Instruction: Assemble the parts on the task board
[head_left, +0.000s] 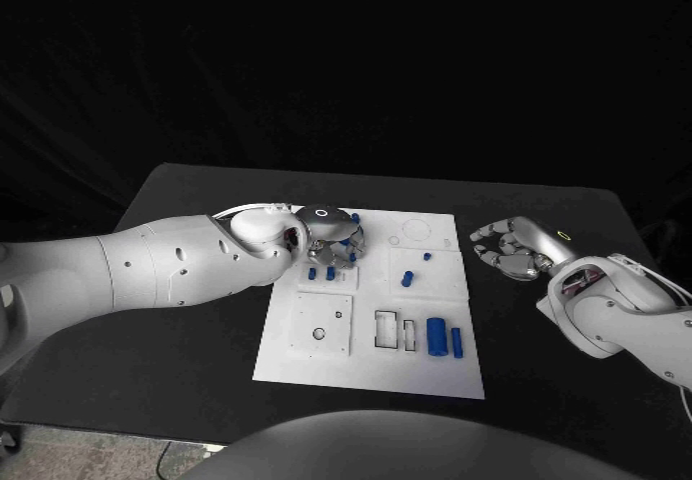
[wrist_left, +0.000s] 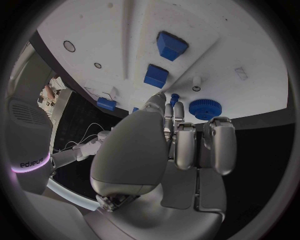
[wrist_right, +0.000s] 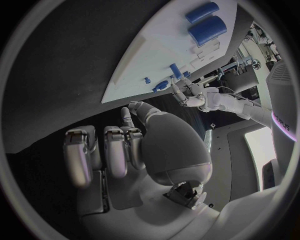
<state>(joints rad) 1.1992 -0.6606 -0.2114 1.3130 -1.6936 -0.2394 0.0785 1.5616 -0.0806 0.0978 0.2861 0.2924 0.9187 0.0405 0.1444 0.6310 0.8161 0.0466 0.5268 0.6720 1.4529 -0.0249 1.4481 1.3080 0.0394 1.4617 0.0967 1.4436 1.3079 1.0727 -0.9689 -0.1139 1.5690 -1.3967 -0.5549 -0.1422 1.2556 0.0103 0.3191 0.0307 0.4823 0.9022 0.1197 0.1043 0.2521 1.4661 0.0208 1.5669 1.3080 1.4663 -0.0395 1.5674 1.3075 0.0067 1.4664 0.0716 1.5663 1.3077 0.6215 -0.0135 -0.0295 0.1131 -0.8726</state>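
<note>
The white task board (head_left: 368, 375) lies in the middle of the black table. My left hand (head_left: 335, 238) hangs over its far left corner, fingers pointing down. In the left wrist view the fingertips (wrist_left: 164, 107) meet at a small blue peg (wrist_left: 174, 97), next to a blue gear (wrist_left: 203, 108); whether the peg is pinched is unclear. More small blue parts (head_left: 329, 270) stand just below that hand. Two blue blocks (head_left: 437, 337) lie near the board's front right. My right hand (head_left: 512, 248) hovers over the table just right of the board, loosely curled and holding nothing (wrist_right: 125, 150).
A square inset plate (head_left: 323, 323) with small holes sits at the board's front left, and a rectangular slot (head_left: 387, 329) lies beside the blocks. Two small blue pegs (head_left: 408, 278) stand mid-board. Bare black table surrounds the board.
</note>
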